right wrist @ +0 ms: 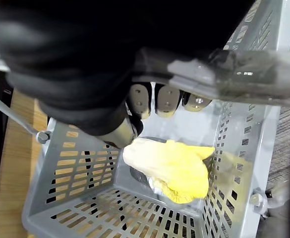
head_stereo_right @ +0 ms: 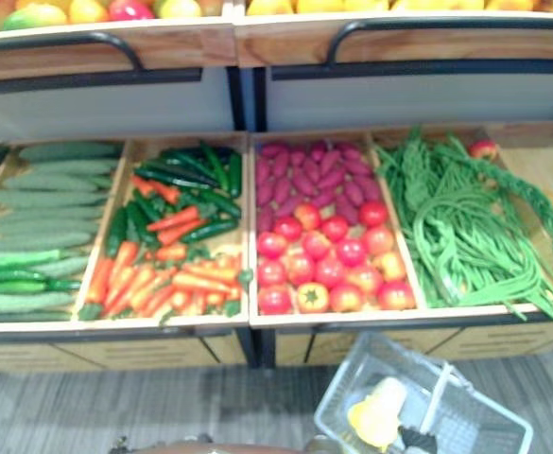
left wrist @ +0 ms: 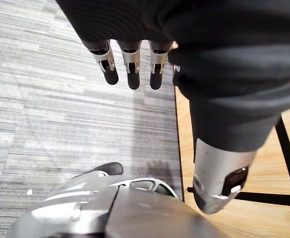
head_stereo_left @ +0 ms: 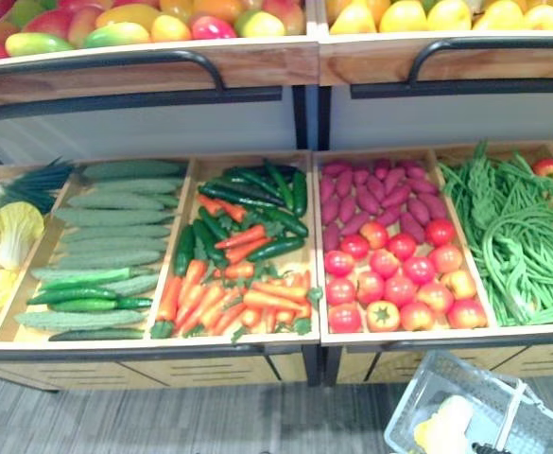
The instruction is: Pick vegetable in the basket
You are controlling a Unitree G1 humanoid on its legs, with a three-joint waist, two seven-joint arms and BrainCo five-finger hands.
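A grey plastic basket [head_stereo_left: 418, 390] hangs low at the right, in front of the vegetable stand. A pale yellow leafy cabbage [right wrist: 169, 166] lies inside it, also seen as the cabbage [head_stereo_right: 375, 412] from the head. My right hand [right wrist: 167, 99] is shut on the basket's handle [right wrist: 234, 74], its fingers curled round the grey bar. My left hand [left wrist: 130, 64] hangs over the grey floor beside the stand's wooden side, fingers straight and holding nothing.
The stand's lower bins hold cucumbers [head_stereo_left: 111, 218], green peppers and carrots [head_stereo_left: 243, 293], purple roots and tomatoes [head_stereo_left: 394, 274], long green beans [head_stereo_left: 522, 236] and more cabbages [head_stereo_left: 2, 241]. An upper shelf of fruit [head_stereo_left: 144, 24] overhangs behind a black rail.
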